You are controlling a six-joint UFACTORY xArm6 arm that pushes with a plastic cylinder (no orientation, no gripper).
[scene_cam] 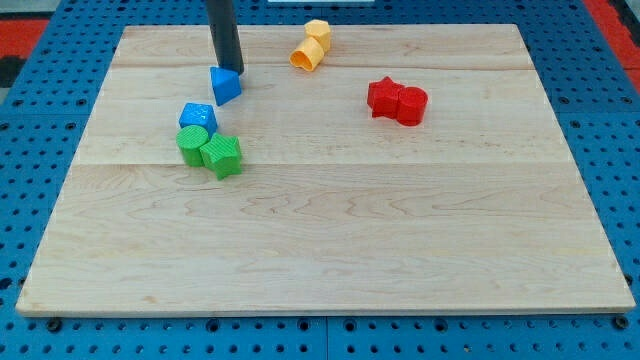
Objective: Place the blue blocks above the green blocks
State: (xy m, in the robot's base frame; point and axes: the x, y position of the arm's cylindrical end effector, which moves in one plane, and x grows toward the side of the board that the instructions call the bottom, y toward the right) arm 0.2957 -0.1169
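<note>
We see our rod coming down from the view's top, and my tip [231, 73] stands on the wooden surface [330, 230] in its upper left part. There is no claw on this arm, only the straight dark rod, so nothing is held and nothing can open or close.

The blue triangular block [225, 85] lies directly against my tip, just below it and a touch toward the view's left. The second blue block [198, 116], a blocky cube-like piece, sits lower and further left, near the first blue one but apart from it.

Below that second blue block we find the two green blocks. The green rounded block [193, 144] touches the blue cube's lower edge, and the green star-shaped block [222, 155] sits just beside it on the view's right, the two greens touching each other. Both greens lie well below my tip.

Toward the view's top, right of the rod, two yellow blocks [311, 46] lie together, one against the other. Further right, two red blocks [397, 101] also lie pressed side by side, well apart from everything else.
</note>
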